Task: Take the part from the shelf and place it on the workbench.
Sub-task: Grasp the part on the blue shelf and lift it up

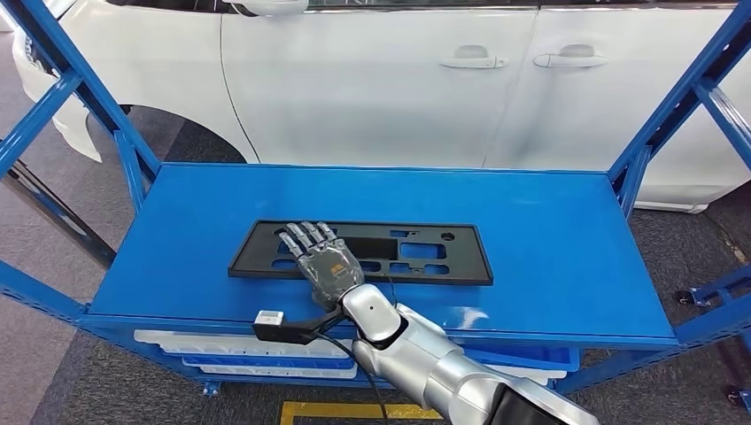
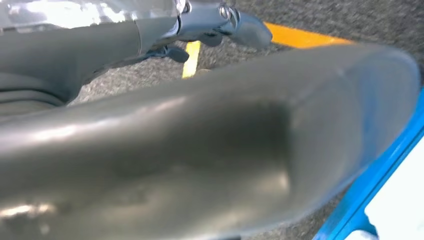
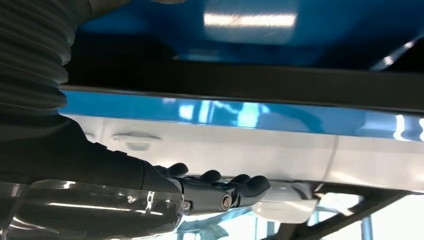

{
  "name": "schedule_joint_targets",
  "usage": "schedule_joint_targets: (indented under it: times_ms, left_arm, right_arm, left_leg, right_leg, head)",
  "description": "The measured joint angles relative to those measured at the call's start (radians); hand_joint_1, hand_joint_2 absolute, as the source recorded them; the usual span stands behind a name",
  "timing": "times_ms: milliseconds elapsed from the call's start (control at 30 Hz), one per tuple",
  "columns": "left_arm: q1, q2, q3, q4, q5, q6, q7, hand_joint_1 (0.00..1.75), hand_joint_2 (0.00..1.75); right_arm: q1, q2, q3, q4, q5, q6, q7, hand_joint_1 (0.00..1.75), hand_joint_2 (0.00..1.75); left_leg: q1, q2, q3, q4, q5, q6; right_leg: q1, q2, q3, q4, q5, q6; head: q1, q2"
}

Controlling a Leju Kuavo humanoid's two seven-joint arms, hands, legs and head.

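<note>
A flat black plastic part [image 1: 425, 257] with several cut-outs lies on the blue shelf board [image 1: 549, 239], a little left of the middle. My right hand [image 1: 323, 261] is stretched out over the part's left portion, fingers straight and spread, holding nothing. In the right wrist view the fingers [image 3: 225, 192] hover clear of the dark part [image 3: 250, 82], with a gap between them. My left hand [image 2: 210, 150] hangs over the grey floor; its thick thumb is close to the lens, the darker fingers [image 2: 230, 25] stand apart from it, and nothing is in it.
Blue uprights and diagonal braces [image 1: 115, 133] frame the shelf on both sides. A white car [image 1: 398, 80] stands right behind it. White trays [image 1: 221, 350] sit on the level below. A yellow line [image 1: 354, 412] marks the floor in front.
</note>
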Motion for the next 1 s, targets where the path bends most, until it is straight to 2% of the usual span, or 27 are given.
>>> schedule_joint_targets:
  times_ms: [33,67,100,167,233,300,333,367,400,467,533,600,667,700,767,833,867,900,933,1000]
  left_arm:
    - [-0.001,0.000,0.000,0.000,-0.002,-0.001,0.000,0.00,0.00]
    - [-0.001,0.000,0.000,0.000,-0.003,-0.002,0.000,0.00,0.00]
    - [0.000,0.001,0.000,0.000,-0.003,-0.002,-0.001,0.00,0.00]
    - [0.001,0.001,0.000,0.000,-0.003,-0.002,-0.002,0.00,0.00]
    - [-0.001,0.002,0.001,0.000,-0.002,-0.002,-0.004,0.00,0.00]
    - [-0.001,0.003,0.002,0.000,-0.001,-0.002,-0.006,0.00,0.00]
    - [0.000,0.003,0.004,0.000,-0.001,-0.002,-0.007,0.00,0.00]
    - [0.001,0.004,0.005,0.000,-0.001,-0.002,-0.007,0.00,0.00]
    - [0.002,0.004,0.006,0.000,-0.001,-0.003,-0.008,0.00,0.00]
    - [0.002,0.004,0.008,0.000,-0.002,-0.004,-0.009,0.00,0.00]
    - [0.000,0.004,0.008,0.000,-0.002,-0.005,-0.009,0.00,0.00]
    - [-0.001,0.004,0.010,0.000,-0.002,-0.005,-0.009,0.00,0.00]
    - [-0.001,0.004,0.014,0.000,-0.002,-0.005,-0.009,0.00,0.00]
    - [-0.001,0.005,0.016,0.000,-0.002,-0.005,-0.009,0.00,0.00]
    - [-0.001,0.006,0.020,0.000,-0.002,-0.005,-0.009,0.00,0.00]
    - [-0.001,0.006,0.023,0.000,-0.001,-0.005,-0.009,0.00,0.00]
    - [0.000,0.006,0.024,0.000,-0.001,-0.005,-0.009,0.00,0.00]
    - [0.000,0.006,0.024,0.000,0.000,-0.005,-0.009,0.00,0.00]
    - [0.000,0.006,0.025,0.000,0.000,-0.004,-0.010,0.00,0.00]
    - [0.000,0.008,0.026,0.000,0.000,-0.005,-0.011,0.00,0.00]
  right_arm:
    - [-0.004,-0.004,-0.007,0.012,0.006,-0.006,0.008,0.00,1.75]
    - [-0.007,-0.009,-0.014,0.023,0.012,-0.011,0.016,0.00,1.75]
    - [-0.009,-0.014,-0.023,0.033,0.020,-0.017,0.025,0.08,1.75]
    - [-0.014,-0.024,-0.041,0.049,0.038,-0.024,0.043,0.93,1.75]
    - [-0.020,-0.036,-0.058,0.062,0.052,-0.025,0.059,1.71,1.75]
    - [-0.020,-0.049,-0.071,0.074,0.066,-0.022,0.075,1.74,1.75]
    - [-0.018,-0.056,-0.077,0.079,0.075,-0.022,0.085,1.75,1.75]
    - [-0.017,-0.061,-0.083,0.083,0.084,-0.022,0.094,1.75,1.75]
    - [-0.016,-0.067,-0.090,0.085,0.093,-0.022,0.103,1.75,1.75]
    - [-0.017,-0.074,-0.101,0.087,0.107,-0.023,0.114,1.75,1.75]
    - [-0.019,-0.077,-0.112,0.087,0.123,-0.024,0.123,1.75,1.75]
    - [-0.020,-0.080,-0.126,0.088,0.142,-0.025,0.135,1.75,1.75]
    - [-0.021,-0.085,-0.141,0.088,0.157,-0.026,0.146,1.75,1.75]
    - [-0.021,-0.087,-0.146,0.088,0.161,-0.026,0.149,1.75,1.75]
    - [-0.021,-0.089,-0.154,0.088,0.166,-0.026,0.151,1.75,1.75]
    - [-0.020,-0.090,-0.159,0.089,0.172,-0.026,0.152,1.75,1.75]
    - [-0.020,-0.091,-0.161,0.090,0.176,-0.026,0.153,1.75,1.75]
    - [-0.020,-0.091,-0.163,0.091,0.181,-0.026,0.155,1.75,1.75]
    - [-0.020,-0.091,-0.166,0.092,0.186,-0.026,0.157,1.75,1.75]
    - [-0.020,-0.091,-0.174,0.094,0.194,-0.026,0.160,1.75,1.75]
  left_leg:
    - [-0.002,-0.001,0.014,-0.032,0.007,0.006]
    - [-0.005,-0.002,0.017,-0.039,0.003,0.014]
    - [-0.007,-0.003,0.015,-0.040,0.005,0.021]
    - [-0.005,-0.002,0.018,-0.045,0.008,0.035]
    - [-0.003,0.000,0.021,-0.052,0.012,0.048]
    - [-0.006,0.000,0.020,-0.051,0.011,0.053]
    - [-0.007,0.000,0.019,-0.049,0.010,0.055]
    - [-0.009,0.000,0.019,-0.047,0.009,0.055]
    - [-0.010,-0.001,0.019,-0.045,0.008,0.055]
    - [-0.012,-0.002,0.019,-0.041,0.005,0.053]
    - [-0.017,-0.002,0.017,-0.035,0.002,0.047]
    - [-0.019,-0.002,0.014,-0.033,0.001,0.037]
    - [-0.017,-0.002,0.015,-0.033,-0.001,0.026]
    - [-0.016,-0.001,0.011,-0.020,-0.012,0.021]
    - [-0.013,-0.001,-0.026,0.064,-0.063,0.011]
    - [-0.010,0.000,-0.091,0.203,-0.125,0.004]
    - [-0.009,0.000,-0.114,0.251,-0.138,0.002]
    - [-0.009,0.000,-0.121,0.263,-0.132,0.002]
    - [-0.009,0.000,-0.114,0.248,-0.114,0.002]
    - [-0.009,0.000,-0.058,0.134,-0.051,0.008]
  right_leg:
    - [0.001,0.001,-0.002,0.002,-0.001,0.005]
    - [0.002,0.001,-0.003,0.002,-0.001,0.010]
    - [0.002,0.001,-0.004,0.001,0.000,0.016]
    - [0.001,0.001,-0.006,0.010,-0.009,0.027]
    - [-0.001,0.000,-0.041,0.087,-0.055,0.035]
    - [-0.001,-0.001,-0.110,0.229,-0.119,0.039]
    - [-0.001,-0.001,-0.138,0.283,-0.134,0.039]
    - [-0.001,-0.001,-0.150,0.303,-0.130,0.038]
    - [-0.001,-0.001,-0.143,0.283,-0.109,0.036]
    - [0.000,-0.001,-0.084,0.158,-0.039,0.027]
    - [0.004,-0.002,-0.033,0.048,-0.002,0.017]
    - [0.009,-0.002,-0.022,0.019,0.000,0.010]
    - [0.007,-0.002,-0.021,0.015,0.003,0.001]
    - [0.005,-0.003,-0.019,0.011,0.005,-0.004]
    - [0.000,-0.004,-0.016,0.006,0.008,-0.012]
    - [0.001,-0.004,-0.016,0.006,0.007,-0.016]
    - [0.002,-0.004,-0.016,0.007,0.007,-0.016]
    - [0.002,-0.003,-0.015,0.007,0.007,-0.016]
    - [0.002,-0.003,-0.014,0.007,0.006,-0.015]
    - [0.003,-0.003,-0.010,0.007,0.005,-0.013]
  head:
    - [0.000,0.000]
    - [0.001,0.000]
    - [0.001,0.000]
    - [0.001,0.000]
    - [0.002,0.000]
    - [0.002,0.000]
    - [0.002,0.000]
    - [0.002,0.000]
    - [0.002,0.000]
    - [0.002,0.000]
    - [0.001,0.000]
    - [0.000,0.000]
    - [0.001,0.000]
    - [0.000,0.000]
    - [-0.004,0.000]
    - [-0.006,0.000]
    - [-0.006,0.000]
    - [-0.006,0.000]
    - [-0.007,0.000]
    - [-0.007,0.000]
